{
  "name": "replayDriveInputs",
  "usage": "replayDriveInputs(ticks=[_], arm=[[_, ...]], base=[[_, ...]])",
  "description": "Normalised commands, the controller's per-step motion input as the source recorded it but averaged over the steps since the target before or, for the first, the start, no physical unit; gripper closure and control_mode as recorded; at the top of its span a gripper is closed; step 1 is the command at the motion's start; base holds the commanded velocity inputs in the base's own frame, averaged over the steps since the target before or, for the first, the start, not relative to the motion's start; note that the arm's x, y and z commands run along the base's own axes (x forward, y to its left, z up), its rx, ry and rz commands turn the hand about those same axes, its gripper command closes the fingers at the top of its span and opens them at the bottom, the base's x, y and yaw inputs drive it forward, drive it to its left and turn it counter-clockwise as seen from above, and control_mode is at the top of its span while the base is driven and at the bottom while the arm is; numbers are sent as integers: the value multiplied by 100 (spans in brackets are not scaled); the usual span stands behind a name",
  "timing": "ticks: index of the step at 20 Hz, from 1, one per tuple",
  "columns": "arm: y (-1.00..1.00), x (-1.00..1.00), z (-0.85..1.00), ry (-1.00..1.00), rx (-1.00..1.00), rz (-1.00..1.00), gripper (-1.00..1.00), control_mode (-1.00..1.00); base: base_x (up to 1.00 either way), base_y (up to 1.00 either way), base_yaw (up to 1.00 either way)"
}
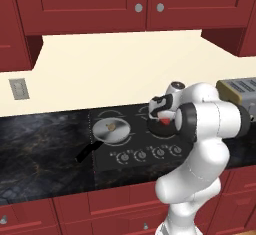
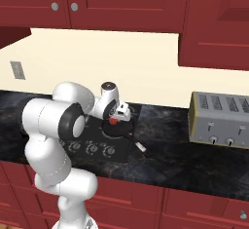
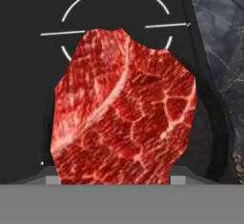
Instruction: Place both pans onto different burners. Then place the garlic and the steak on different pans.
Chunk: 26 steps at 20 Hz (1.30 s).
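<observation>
Steak [image 3: 125, 111] is filling the hand camera, red and marbled with white, hanging right in front of the lens, and the fingers [image 3: 108, 178] are gripping it at a fairly wide spread, their tips just peeking out grey at either side of its lower edge. Under it the black pan's [image 3: 217, 132] dark rim is curving past on the right, and beyond the meat one white broken burner ring [image 3: 116, 8] is lying bare on the cooktop glass. From the right base camera the red piece is dangling below the hand, just above the black pan [image 2: 119, 127], whose thin handle [image 2: 137, 144] is pointing out toward the front of the stove. Over on the left burner the silver pan [image 1: 111, 130] is sitting with its black handle reaching off the front corner, and the small tan garlic [image 1: 111, 127] is resting inside it. So both pans look placed, the garlic looks delivered, and the steak drop is the step in hand, seemingly the last one. Next the hand needs to be lowering a touch and centring over the black pan, then spreading wide enough to let go, so the meat lands flat inside the rim and not across it. Dark marbled table [image 1: 45, 144] is stretching away to the left of the stove, a toaster [image 2: 221, 120] is standing well apart on the right, and red cabinets [image 2: 121, 1] are hanging overhead.
</observation>
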Motion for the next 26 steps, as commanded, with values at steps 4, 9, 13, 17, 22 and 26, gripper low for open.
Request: replayDriveInputs(ticks=[4, 9, 13, 17, 22, 26], arm=[[-2, 0, -25, 0, 0, 0, 100, -100], [-3, 0, -23, 0, 0, 0, 100, -100], [-10, 4, -9, 0, 0, 0, 100, -100], [-9, 4, -10, 0, 0, 0, 100, -100], [0, 5, -9, 0, 0, 0, 100, -100], [0, 3, -11, 0, 0, 0, 100, -100]], base=[[0, 0, 0], [0, 0, 0], [0, 0, 0], [0, 0, 0], [0, 0, 0], [0, 0, 0]])
